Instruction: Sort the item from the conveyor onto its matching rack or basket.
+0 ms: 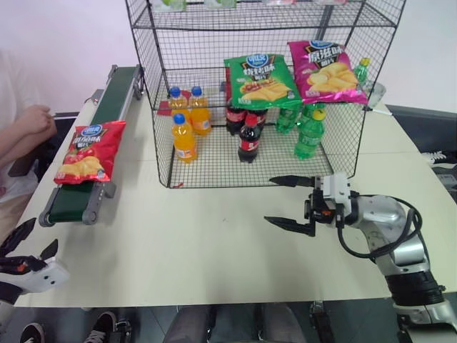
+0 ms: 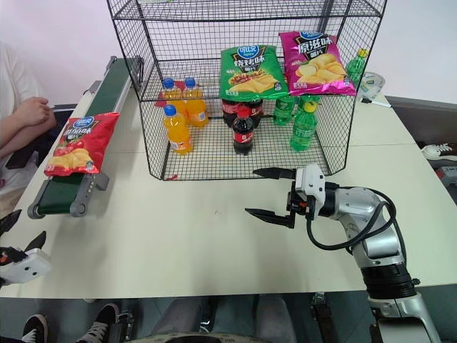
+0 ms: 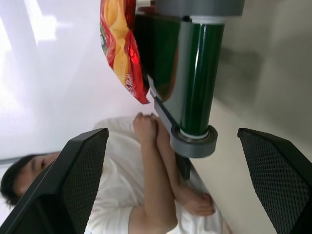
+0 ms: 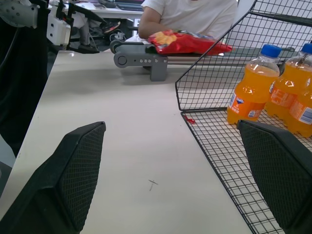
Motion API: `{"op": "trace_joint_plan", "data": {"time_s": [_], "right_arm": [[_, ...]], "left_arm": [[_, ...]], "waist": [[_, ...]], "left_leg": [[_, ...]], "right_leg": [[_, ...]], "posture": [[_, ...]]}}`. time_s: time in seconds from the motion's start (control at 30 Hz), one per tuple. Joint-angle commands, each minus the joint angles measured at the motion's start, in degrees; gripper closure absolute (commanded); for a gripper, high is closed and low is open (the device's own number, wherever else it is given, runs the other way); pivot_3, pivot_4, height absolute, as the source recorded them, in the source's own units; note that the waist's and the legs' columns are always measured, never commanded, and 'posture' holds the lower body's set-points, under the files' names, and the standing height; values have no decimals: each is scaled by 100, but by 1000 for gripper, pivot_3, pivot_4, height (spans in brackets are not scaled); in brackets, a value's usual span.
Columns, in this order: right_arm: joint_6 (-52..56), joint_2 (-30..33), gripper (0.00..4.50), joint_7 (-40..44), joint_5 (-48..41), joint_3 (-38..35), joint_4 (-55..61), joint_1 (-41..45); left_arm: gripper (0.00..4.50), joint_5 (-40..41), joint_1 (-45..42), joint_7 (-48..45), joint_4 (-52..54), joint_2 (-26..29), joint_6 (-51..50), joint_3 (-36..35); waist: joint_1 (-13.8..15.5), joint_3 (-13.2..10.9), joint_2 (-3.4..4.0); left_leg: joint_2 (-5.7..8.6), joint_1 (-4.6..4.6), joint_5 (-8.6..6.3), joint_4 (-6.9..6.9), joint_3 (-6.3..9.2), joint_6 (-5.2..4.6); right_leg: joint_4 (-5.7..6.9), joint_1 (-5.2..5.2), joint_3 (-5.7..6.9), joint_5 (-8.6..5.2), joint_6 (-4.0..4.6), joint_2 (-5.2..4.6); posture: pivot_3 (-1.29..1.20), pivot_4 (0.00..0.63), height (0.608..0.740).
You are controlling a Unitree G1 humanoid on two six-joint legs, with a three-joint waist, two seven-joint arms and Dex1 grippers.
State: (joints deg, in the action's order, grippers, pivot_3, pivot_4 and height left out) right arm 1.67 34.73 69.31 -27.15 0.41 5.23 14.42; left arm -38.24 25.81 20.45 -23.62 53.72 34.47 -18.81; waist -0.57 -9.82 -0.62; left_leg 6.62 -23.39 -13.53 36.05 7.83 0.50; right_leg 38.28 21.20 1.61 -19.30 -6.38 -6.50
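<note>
Lying at the left of the frame on the conveyor [image 1: 107, 128], the red crisp bag [image 1: 90, 151] looked light, slippery, crushable; pinch an edge seam. Left tool [image 1: 27, 246] and right tool [image 1: 289, 202] were both spread, empty.

Right gripper [image 1: 289, 202], jaws spread wide, held level above the table's middle and pointing toward the robot's left; silver forearm extends from the near right edge. Left gripper [image 1: 25, 243], fingers parted, at the near left corner.
</note>
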Motion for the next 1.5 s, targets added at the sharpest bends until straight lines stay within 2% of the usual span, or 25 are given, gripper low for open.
{"op": "trace_joint_plan", "data": {"time_s": [0.03,0.53,0.77,0.87,0.9,1.1,1.33,1.5], "right_arm": [[-38,-36,0,-8,6,5,69,116],[-22,24,0,-82,-7,-3,133,75],[-2,49,0,-131,2,-9,190,27],[2,65,0,-149,7,-18,205,-5],[-11,69,0,-153,19,-16,208,-10],[-8,73,0,-166,33,-2,192,8],[24,75,0,-142,59,-17,192,-23],[3,70,0,-131,69,-34,142,-10]], "left_arm": [[56,77,-101,145,19,2,-89,-11],[56,118,-643,119,-189,-89,-61,484],[56,125,-884,143,43,-236,-189,663],[887,188,-940,207,51,-263,-272,585],[1321,162,-940,257,49,-252,-293,582],[4438,243,-957,228,-127,-220,-164,703],[4476,230,-710,397,57,-238,-152,570],[4476,308,-324,418,763,-231,-194,183]], "waist": [[0,0,0],[14,3,-2],[-8,6,-5],[2,7,-4],[3,7,-5],[-4,8,-4],[-5,9,-4],[4,9,-4]], "left_leg": [[0,0,0,0,0,0],[1,0,0,4,0,1],[1,0,2,2,0,4],[1,0,2,2,0,3],[1,0,2,3,0,3],[1,0,2,3,0,3],[1,0,2,4,0,3],[1,0,2,4,0,3]], "right_leg": [[0,0,0,0,0,0],[3,0,0,0,0,-1],[6,-1,0,0,0,0],[7,-1,-1,0,0,0],[7,0,-1,0,0,0],[7,-1,-1,0,0,0],[8,0,-1,0,0,-1],[8,1,-2,0,0,-1]], "posture": [[0,150,740],[0,150,740],[0,150,740],[0,150,740],[0,150,740],[0,150,740],[0,150,740],[0,150,740]]}}
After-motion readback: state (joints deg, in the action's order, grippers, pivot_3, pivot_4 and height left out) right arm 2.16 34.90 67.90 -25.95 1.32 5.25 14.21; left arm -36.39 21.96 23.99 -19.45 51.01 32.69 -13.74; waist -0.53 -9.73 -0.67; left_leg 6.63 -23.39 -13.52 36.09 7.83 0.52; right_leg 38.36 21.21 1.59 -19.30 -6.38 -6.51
